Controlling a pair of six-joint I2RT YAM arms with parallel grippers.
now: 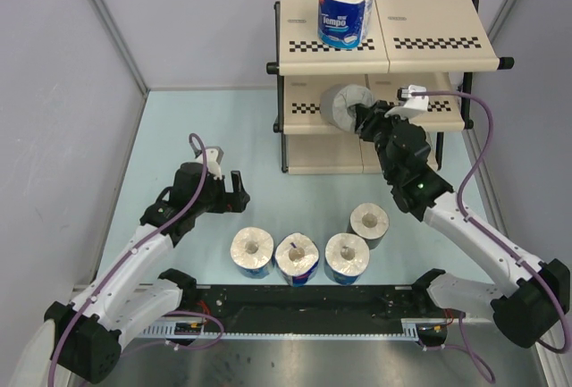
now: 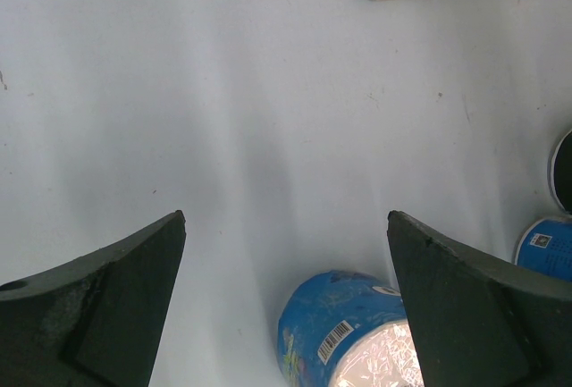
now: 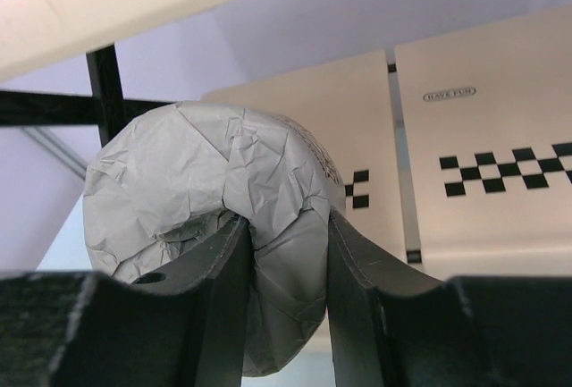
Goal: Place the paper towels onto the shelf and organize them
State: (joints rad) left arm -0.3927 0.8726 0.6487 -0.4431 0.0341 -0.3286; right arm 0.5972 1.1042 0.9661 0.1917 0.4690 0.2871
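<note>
The right hand [image 1: 362, 117] is closed on the grey roll [image 1: 342, 105]. In the right wrist view its two fingers [image 3: 219, 307] pinch the crumpled wall of the roll, one pressed into the hollow of the end and the other against the outside. The roll lies on its side at the front of the shelf [image 1: 429, 43], at the middle tier's left panel, under the top tier. Whether it rests on that panel or hangs just above it cannot be told.

On the top tier a Tempo roll [image 1: 345, 10] stands on end over the left panel, close to the seam between the two panels.

The left hand [image 1: 234, 192] hovers over the worktop [image 1: 179, 128] left of centre, its fingers spread wide and holding nothing. Its wrist view shows bare surface between them, with one blue wrapper low in the picture – not touched.

Three blue rolls [image 1: 298, 257] stand on end in a row near the arm bases, just beside one another. A dark roll [image 1: 369, 224] stands just behind the right end of that row, nearer the shelf.
</note>
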